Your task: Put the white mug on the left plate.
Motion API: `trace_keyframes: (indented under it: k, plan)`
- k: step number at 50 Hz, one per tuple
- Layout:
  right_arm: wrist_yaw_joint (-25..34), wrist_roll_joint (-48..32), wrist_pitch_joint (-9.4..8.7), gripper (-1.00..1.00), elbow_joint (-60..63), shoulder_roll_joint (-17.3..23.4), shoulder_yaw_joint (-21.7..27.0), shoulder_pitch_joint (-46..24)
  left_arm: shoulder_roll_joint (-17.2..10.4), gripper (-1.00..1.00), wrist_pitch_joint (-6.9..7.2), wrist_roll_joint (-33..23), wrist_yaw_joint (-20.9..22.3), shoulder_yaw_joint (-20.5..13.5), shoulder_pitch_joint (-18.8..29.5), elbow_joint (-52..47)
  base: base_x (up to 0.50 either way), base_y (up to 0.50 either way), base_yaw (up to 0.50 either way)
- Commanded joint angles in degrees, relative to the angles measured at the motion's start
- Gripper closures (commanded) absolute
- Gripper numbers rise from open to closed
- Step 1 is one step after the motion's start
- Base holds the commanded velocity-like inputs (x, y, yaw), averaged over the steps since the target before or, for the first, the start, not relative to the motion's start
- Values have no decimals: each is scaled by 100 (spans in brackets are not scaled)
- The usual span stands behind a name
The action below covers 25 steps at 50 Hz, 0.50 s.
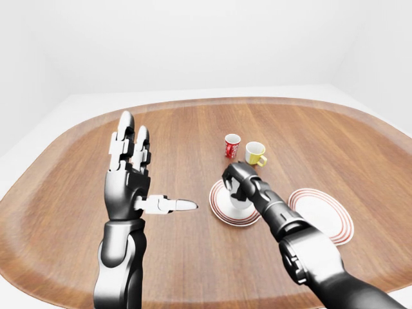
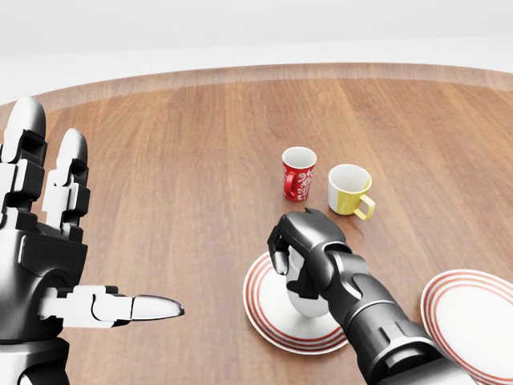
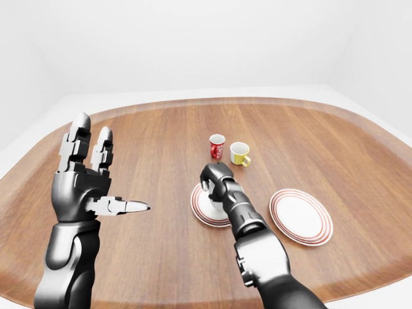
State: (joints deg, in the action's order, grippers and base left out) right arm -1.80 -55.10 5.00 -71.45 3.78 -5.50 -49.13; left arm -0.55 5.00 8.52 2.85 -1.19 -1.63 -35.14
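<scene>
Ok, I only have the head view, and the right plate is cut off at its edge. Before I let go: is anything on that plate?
Observer: No. The right-eye view shows the whole right plate, and it is bare.
Operator: And my left arm, past the picture's edge?
Observer: The left hand is open and raised on an upright forearm, well to the left of the left plate in the left-eye view.

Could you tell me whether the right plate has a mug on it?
No, the right plate is bare; the white mug is over the left plate.
</scene>
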Motion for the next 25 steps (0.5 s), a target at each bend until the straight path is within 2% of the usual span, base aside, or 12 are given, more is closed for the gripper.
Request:
trace_keyframes:
  k: [1, 25]
  plan:
    - [-10, 200, 0, 100, 19, -8, -15, 22, -1, -100, 0, 4, 5, -6, -5, 10, 0, 0, 0]
    - [-68, 170, 0, 100, -6, -23, -29, 23, -6, -100, 0, 16, 4, -20, 0, -16, 0, 0, 0]
